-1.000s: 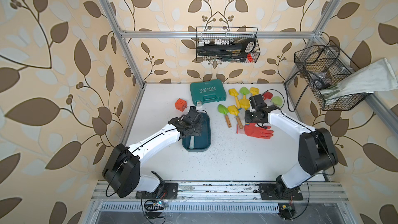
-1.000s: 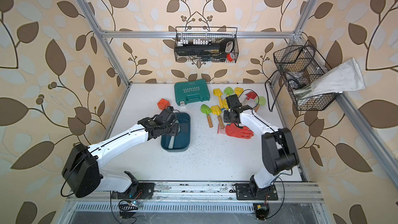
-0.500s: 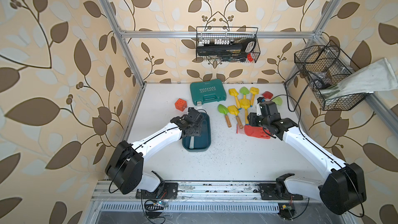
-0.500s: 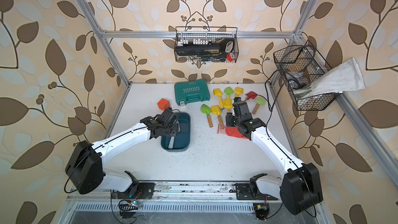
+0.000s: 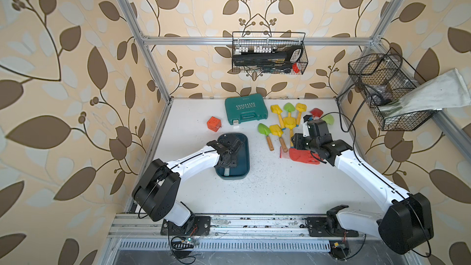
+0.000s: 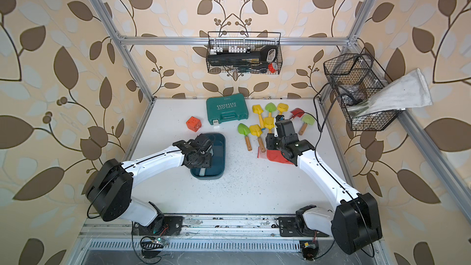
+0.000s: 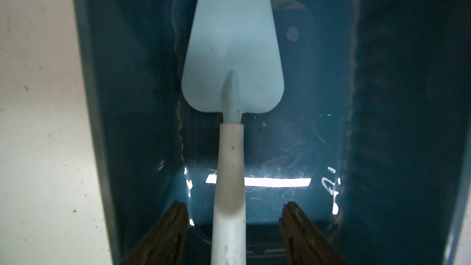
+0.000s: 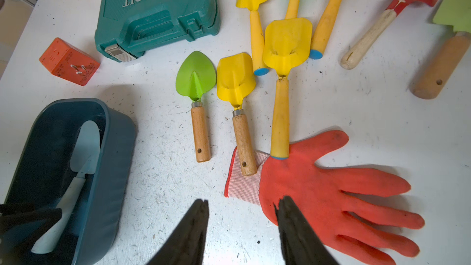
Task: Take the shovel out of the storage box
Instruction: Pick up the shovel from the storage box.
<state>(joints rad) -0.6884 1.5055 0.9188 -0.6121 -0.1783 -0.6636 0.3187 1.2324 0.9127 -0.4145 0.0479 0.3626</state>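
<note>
The storage box [image 5: 245,154] [image 6: 222,154] [image 8: 112,149] is a dark teal tub left of the table's middle. In it lies the shovel [image 7: 232,47] [image 8: 84,146], pale blue blade toward the back, white handle toward the front; only the handle's end [image 5: 226,172] [image 6: 202,172] shows in both top views. My left gripper [image 7: 234,207] [image 5: 230,152] [image 6: 201,152] reaches down into the box, open, one finger on each side of the handle with gaps on both sides. My right gripper [image 8: 242,207] [image 5: 297,141] [image 6: 270,141] hangs open and empty above the table beside a red glove.
The red glove [image 8: 331,195] [image 5: 303,156] lies right of the middle, with several yellow, green and red toy shovels [image 8: 285,44] [image 5: 289,122] behind it. A green hard case [image 5: 246,112] and an orange cube [image 5: 213,124] sit at the back. Wire baskets hang on the back wall [image 5: 269,57] and right wall [image 5: 382,93].
My right arm has unfolded and its gripper has drawn back from the pile of toy shovels toward the front, over the glove's cuff. My left gripper has lowered into the box.
</note>
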